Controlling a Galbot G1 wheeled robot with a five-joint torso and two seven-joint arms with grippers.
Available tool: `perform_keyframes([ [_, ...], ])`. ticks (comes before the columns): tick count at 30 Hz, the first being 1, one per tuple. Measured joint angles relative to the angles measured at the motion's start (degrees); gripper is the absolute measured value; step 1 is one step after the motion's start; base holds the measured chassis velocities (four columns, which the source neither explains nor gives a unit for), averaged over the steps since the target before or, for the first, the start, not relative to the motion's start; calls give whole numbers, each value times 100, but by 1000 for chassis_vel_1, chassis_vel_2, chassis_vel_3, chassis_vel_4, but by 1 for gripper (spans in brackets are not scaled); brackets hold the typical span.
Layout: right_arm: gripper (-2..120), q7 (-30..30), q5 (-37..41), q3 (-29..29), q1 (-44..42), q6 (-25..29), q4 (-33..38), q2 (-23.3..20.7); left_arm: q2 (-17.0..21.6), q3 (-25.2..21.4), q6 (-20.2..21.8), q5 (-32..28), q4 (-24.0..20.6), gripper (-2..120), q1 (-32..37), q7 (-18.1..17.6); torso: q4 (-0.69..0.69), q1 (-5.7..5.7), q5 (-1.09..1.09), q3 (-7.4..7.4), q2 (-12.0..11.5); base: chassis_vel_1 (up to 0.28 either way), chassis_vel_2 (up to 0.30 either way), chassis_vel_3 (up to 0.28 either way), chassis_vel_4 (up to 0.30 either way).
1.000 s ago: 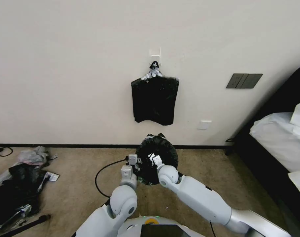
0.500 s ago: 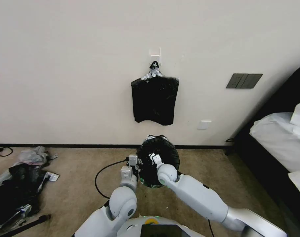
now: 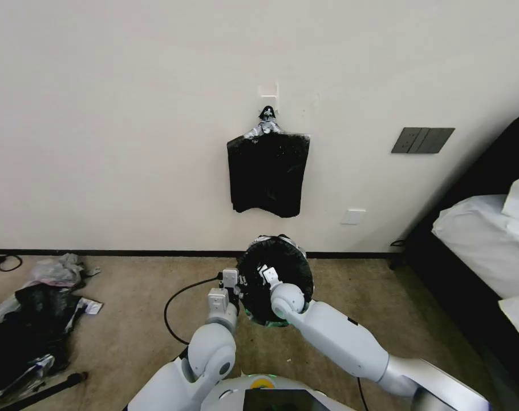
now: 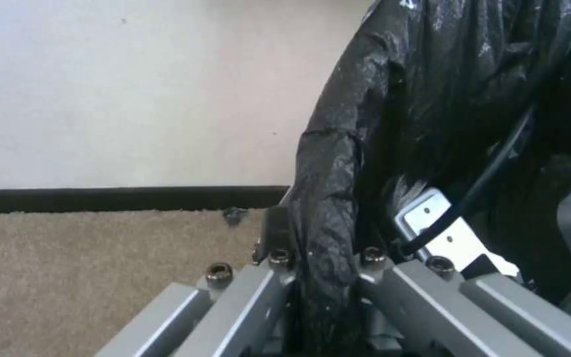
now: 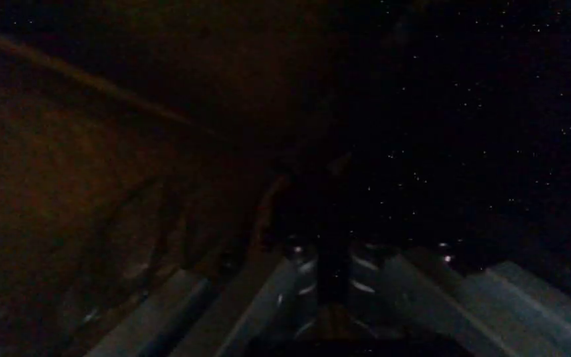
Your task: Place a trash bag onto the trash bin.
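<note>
Beige carpet (image 3: 128,319) runs up to a plain cream wall (image 3: 128,114) with a dark skirting strip, and against that wall, directly below a flat bundle of black bags (image 3: 267,174) hung from a hook, stands the small round cream-white plastic trash bin (image 3: 269,320), nearly all of it hidden by film. The thin, glossy black plastic trash bag (image 3: 282,257) is draped over the bin's mouth and lines its inside.

The left gripper (image 4: 322,270) sits at the bin's rim on the robot's left side, clenched on a fold of the bag's edge; the wrist view shows film squeezed between its metal fingers (image 4: 391,282). The right gripper (image 3: 265,274) reaches down inside the lined opening. Its own camera looks into darkness, but the gripper is clenched.

Risks, as I judge them: the film is thin and loosely wrinkled over the rim, so any hard tug from the left gripper could tear it or drag the light bin across the carpet. If the right gripper pushes deeper, it may pull the far edge off the rim, nearest the wall. A cable (image 4: 497,163) crossing the film could snag it.

The bag's mouth points upward, tilted a little toward the robot; its long axis runs roughly vertical, down into the bin.
</note>
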Motion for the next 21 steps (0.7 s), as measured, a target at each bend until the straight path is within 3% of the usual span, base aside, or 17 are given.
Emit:
perform_keyframes([
  [7,0,-6,-14,17,-29,1,-15,14,-10,-7,13,-22,9,1,-5,-1,0,0,0,0,0,0,0,0,0],
  [12,0,-133,101,61,-87,1,552,-252,-21,-118,106,-322,156,1,-47,-88,0,0,0,0,0,0,0,0,0],
  [21,33,-110,560,149,-357,0,1816,-807,-115,-263,265,-1013,530,1,-261,-294,0,0,1,0,0,0,0,0,0],
])
